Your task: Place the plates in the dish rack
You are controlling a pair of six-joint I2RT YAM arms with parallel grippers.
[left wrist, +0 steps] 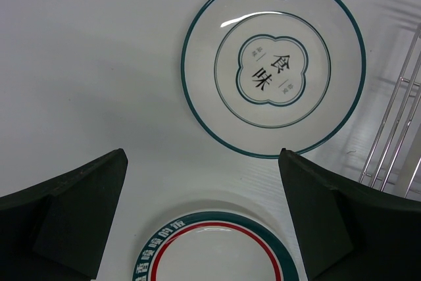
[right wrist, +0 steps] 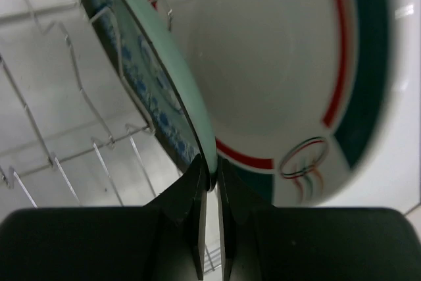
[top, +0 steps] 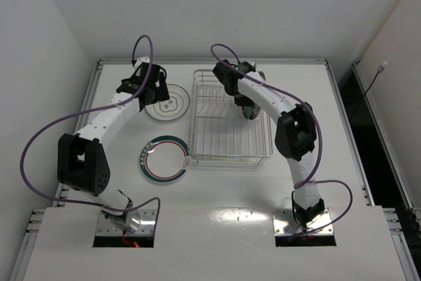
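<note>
Top view: the rack [top: 229,160] sits mid-table [top: 217,195], with white walls [top: 197,4] behind. The motif plate [top: 168,103] and green plate [top: 164,158] lie flat to its left. The left gripper [top: 154,90] hovers by the motif plate and the right gripper [top: 248,111] is inside the rack

Left wrist: jaws spread wide over bare table between both plates

Right wrist: jaws pinch the rim of the patterned plate [right wrist: 141,77], tilted in the rack just beside a red-ringed plate [right wrist: 276,83]

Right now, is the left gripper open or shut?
Open. The left gripper holds nothing; its fingers stand wide apart.
</note>
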